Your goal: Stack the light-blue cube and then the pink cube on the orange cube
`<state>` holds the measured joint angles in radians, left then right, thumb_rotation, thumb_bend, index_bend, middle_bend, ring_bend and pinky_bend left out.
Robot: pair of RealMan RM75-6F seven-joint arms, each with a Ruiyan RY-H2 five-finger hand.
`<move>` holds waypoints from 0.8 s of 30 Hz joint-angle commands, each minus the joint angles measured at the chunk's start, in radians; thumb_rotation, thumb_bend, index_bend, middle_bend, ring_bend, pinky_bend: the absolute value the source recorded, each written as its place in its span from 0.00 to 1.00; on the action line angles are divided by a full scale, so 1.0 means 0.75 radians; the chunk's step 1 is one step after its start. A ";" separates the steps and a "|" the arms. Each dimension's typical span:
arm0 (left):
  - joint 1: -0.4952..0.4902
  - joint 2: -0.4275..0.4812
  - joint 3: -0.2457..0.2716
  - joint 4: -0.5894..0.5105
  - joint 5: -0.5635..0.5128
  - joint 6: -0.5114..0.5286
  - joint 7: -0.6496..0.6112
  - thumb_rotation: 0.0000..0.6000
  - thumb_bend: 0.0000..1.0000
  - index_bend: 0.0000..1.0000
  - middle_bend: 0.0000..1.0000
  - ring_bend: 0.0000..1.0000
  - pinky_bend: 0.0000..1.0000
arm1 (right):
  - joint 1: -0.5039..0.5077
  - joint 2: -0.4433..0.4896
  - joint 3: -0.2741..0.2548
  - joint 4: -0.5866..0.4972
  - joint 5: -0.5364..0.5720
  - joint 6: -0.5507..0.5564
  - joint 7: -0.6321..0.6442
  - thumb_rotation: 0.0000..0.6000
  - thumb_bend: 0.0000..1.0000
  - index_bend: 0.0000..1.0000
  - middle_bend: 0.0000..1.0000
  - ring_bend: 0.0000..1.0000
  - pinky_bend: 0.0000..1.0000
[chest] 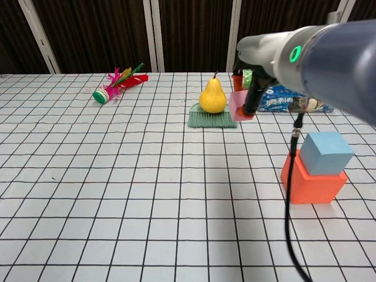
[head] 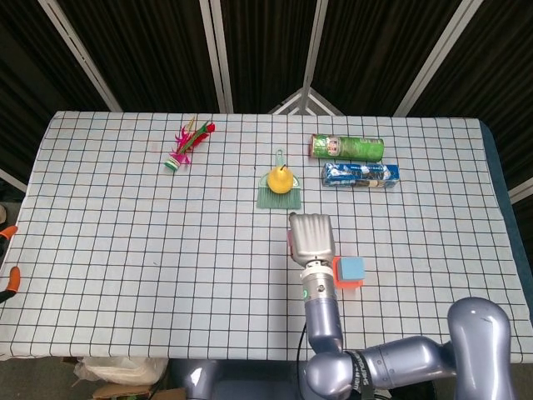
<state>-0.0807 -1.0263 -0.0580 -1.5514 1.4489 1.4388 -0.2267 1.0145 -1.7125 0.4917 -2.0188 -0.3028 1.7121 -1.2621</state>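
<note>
The light-blue cube (head: 351,268) (chest: 326,153) sits on top of the orange cube (head: 336,272) (chest: 310,181) at the right front of the table. My right hand (head: 311,237) (chest: 249,88) holds the pink cube (chest: 239,107) in the air, up and to the left of that stack. In the head view the hand hides nearly all of the pink cube (head: 290,242); only a sliver shows at its left edge. My left hand's fingertips appear at the left edge of the head view.
A yellow pear (head: 281,177) (chest: 212,96) stands on a green brush (chest: 210,119) behind the hand. A green can (head: 346,147) and a blue packet (head: 361,174) lie at the back right. A pink-feathered shuttlecock (head: 185,142) lies at the back left.
</note>
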 commanded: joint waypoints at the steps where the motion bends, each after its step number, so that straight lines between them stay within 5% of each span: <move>1: 0.000 -0.002 0.000 -0.003 -0.003 -0.002 0.007 1.00 0.60 0.11 0.04 0.00 0.00 | -0.080 0.133 -0.029 -0.154 0.017 0.058 -0.021 1.00 0.38 0.50 1.00 1.00 0.97; 13: 0.005 -0.007 -0.017 -0.015 -0.047 0.001 0.037 1.00 0.60 0.11 0.04 0.00 0.00 | -0.280 0.485 -0.181 -0.410 0.010 -0.022 0.083 1.00 0.38 0.50 1.00 1.00 0.97; 24: 0.000 -0.011 -0.018 -0.018 -0.053 -0.010 0.055 1.00 0.60 0.11 0.04 0.00 0.00 | -0.336 0.604 -0.267 -0.430 -0.014 -0.122 0.189 1.00 0.38 0.50 1.00 1.00 0.97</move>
<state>-0.0799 -1.0340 -0.0717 -1.5642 1.4096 1.4325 -0.1864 0.7657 -1.2644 0.2958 -2.3378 -0.3118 1.6259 -1.1252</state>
